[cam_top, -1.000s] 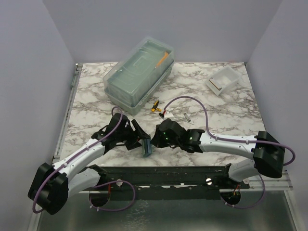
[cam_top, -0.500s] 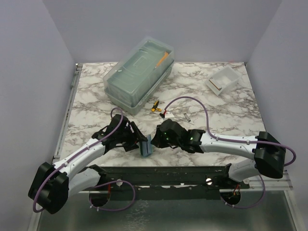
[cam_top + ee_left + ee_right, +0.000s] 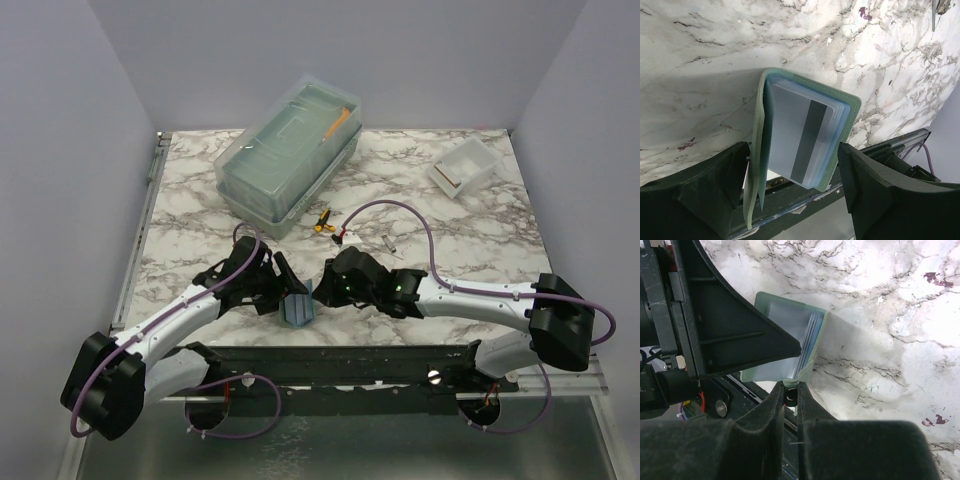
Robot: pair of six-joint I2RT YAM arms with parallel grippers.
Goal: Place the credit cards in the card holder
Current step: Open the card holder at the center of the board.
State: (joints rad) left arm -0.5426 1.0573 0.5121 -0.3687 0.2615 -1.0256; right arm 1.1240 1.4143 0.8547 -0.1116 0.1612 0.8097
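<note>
The grey-green card holder point(image 3: 298, 309) sits at the table's near edge between my two grippers. In the left wrist view its covers point(image 3: 757, 150) stand slightly apart, and a pale credit card with a dark stripe point(image 3: 801, 134) sits in its clear pockets. My left gripper point(image 3: 283, 287) is open, and in its own wrist view the left gripper point(image 3: 792, 150) has a finger on either side of the holder. My right gripper point(image 3: 321, 293) is shut on the holder's lower edge point(image 3: 805, 371), as the right wrist view point(image 3: 791, 390) shows. No gold or black card shows.
A large translucent lidded box point(image 3: 290, 155) stands at the back left. A small white tray point(image 3: 466, 166) is at the back right. A yellow-handled tool point(image 3: 322, 222) and a small metal piece point(image 3: 388, 243) lie mid-table. The dark front rail point(image 3: 350, 362) runs just below the holder.
The card holder has shifted a little left and its covers have spread apart. The left gripper has moved slightly with it. The right gripper has stayed at its edge.
</note>
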